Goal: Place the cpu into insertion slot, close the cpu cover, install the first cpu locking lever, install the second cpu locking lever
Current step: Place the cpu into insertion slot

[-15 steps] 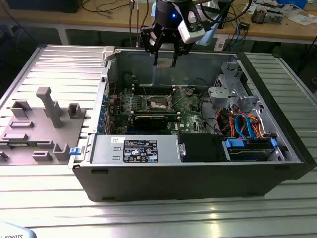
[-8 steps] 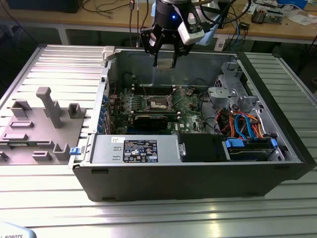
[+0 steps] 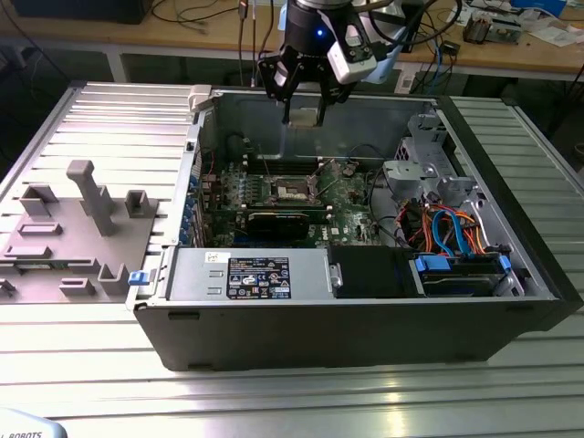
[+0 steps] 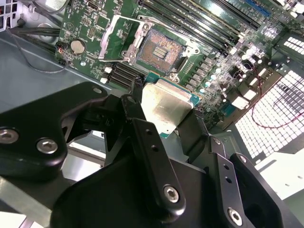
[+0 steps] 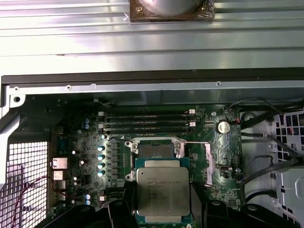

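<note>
**CPU in gripper over open case, slot empty**

On the exterior view's left, a grey fixture block [image 3: 82,219] is sitting on the ribbed desk [image 3: 274,401]. In the centre, the open computer case [image 3: 365,338] is holding the green motherboard [image 3: 351,214]. It is also holding a grey power-supply box [image 3: 251,274] at its near wall, and blue and orange cables [image 3: 452,228] further right. The gripper [image 3: 304,111] is hanging above the case's far wall, closed onto the cpu [image 4: 166,107]. It is pinching the chip by opposite edges with the metal face showing, likely so the chip goes in flat. The insertion slot [image 4: 161,50] is lying empty with its dark contacts exposed, apart from the cpu. The cpu cover [image 4: 118,35] is standing swung open beside it, probably to keep the slot reachable.
</note>
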Controlling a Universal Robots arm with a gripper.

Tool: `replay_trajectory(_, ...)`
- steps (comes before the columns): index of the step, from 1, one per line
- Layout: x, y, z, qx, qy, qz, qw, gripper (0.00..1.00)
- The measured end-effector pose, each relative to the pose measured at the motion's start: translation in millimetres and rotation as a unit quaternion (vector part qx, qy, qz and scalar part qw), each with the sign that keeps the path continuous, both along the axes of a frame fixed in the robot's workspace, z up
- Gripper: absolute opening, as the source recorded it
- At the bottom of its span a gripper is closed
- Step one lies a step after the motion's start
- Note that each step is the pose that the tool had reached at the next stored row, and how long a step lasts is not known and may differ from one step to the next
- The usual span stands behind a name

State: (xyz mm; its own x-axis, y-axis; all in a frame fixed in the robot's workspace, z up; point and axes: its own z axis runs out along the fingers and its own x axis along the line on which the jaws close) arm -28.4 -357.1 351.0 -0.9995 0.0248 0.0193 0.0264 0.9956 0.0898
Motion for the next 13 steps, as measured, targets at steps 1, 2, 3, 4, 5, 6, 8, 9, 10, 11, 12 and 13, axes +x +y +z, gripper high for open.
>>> replay_trajectory(1, 0.0, 0.0, -0.9, 0.0, 0.0, 0.0, 1.0, 0.54)
replay_trajectory(2, 0.0, 0.0, -1.0, 0.0, 0.0, 0.0, 1.0, 0.54)
replay_trajectory(3, 0.0, 0.0, -1.2, 0.0, 0.0, 0.0, 1.0, 0.54)
replay_trajectory(4, 0.0, 0.0, -1.4, 0.0, 0.0, 0.0, 1.0, 0.54)
replay_trajectory(5, 0.0, 0.0, -1.5, 0.0, 0.0, 0.0, 1.0, 0.54)
replay_trajectory(6, 0.0, 0.0, -1.6, 0.0, 0.0, 0.0, 1.0, 0.54)
replay_trajectory(8, 0.0, 0.0, -1.9, 0.0, 0.0, 0.0, 1.0, 0.54)
replay_trajectory(9, 0.0, 0.0, -2.1, 0.0, 0.0, 0.0, 1.0, 0.54)
replay_trajectory(10, 0.0, 0.0, -2.2, 0.0, 0.0, 0.0, 1.0, 0.54)
replay_trajectory(11, 0.0, 0.0, -2.4, 0.0, 0.0, 0.0, 1.0, 0.54)
replay_trajectory(12, 0.0, 0.0, -2.7, 0.0, 0.0, 0.0, 1.0, 0.54)
replay_trajectory(13, 0.0, 0.0, -2.8, 0.0, 0.0, 0.0, 1.0, 0.54)
